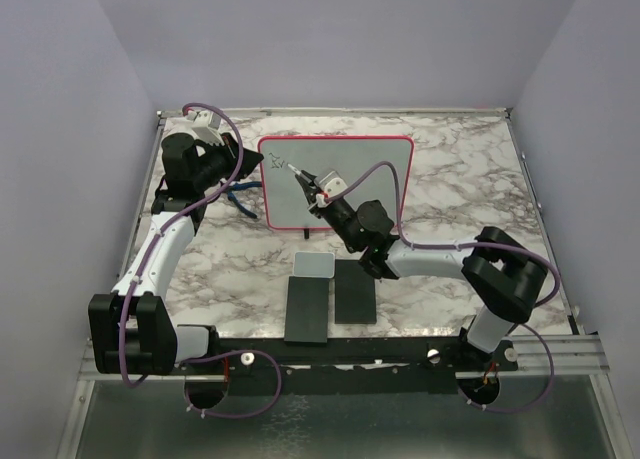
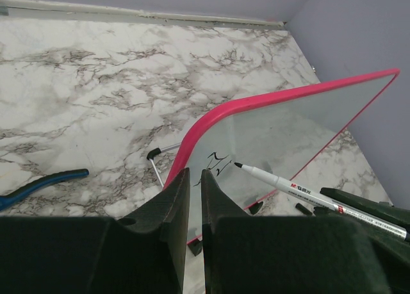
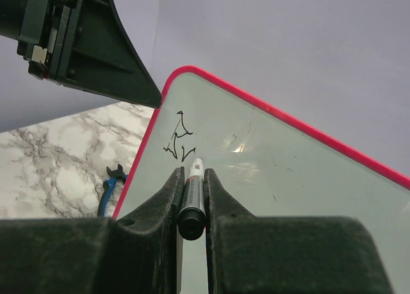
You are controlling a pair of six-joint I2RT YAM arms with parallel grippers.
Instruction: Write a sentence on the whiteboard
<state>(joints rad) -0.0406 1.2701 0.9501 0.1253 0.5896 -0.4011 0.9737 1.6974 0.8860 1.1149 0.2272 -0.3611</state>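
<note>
Right wrist view: right claw (image 3: 192,173) pinches the marker (image 3: 193,195), tip by the few marks (image 3: 179,140) on the board (image 3: 288,179) standing upright mid-table (image 1: 450,169). Likely light, stiff, slick, tippy — left claw (image 2: 194,179) clamps its rim, the sensible hold.

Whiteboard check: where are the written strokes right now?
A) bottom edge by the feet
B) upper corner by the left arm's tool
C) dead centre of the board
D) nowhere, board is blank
B: the dark strokes sit in the whiteboard's upper corner next to the left tool, just ahead of the marker clamped in the right tool.
</note>
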